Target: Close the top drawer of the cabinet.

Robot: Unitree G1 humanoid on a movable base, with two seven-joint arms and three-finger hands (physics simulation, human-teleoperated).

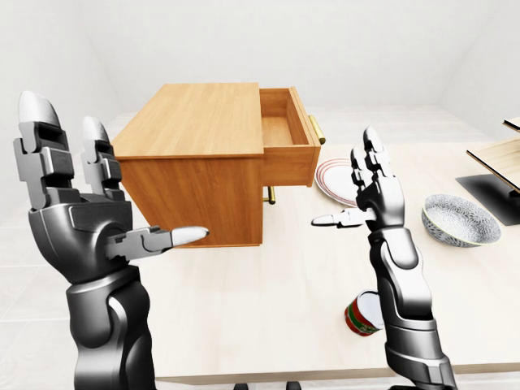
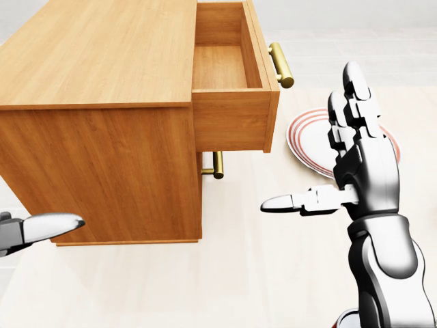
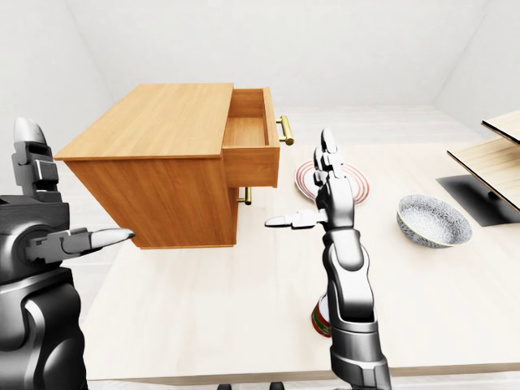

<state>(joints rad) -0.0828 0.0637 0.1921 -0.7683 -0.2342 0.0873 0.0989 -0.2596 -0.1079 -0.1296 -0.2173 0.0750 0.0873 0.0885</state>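
On the table (image 1: 268, 309), my right hand (image 2: 362, 160) and left hand (image 1: 77, 203), fingers spread, hang apart from the cabinet (image 1: 195, 154) with its pulled-out top drawer (image 2: 235, 85).

I see a cabinet (image 2: 102, 137) of warm, smooth-grained wood, its drawer handle (image 2: 280, 65) polished brass. The desk (image 1: 268, 317) looks pale matt wood. Each robot hand (image 2: 355, 164) looks like dull dark-grey plastic.
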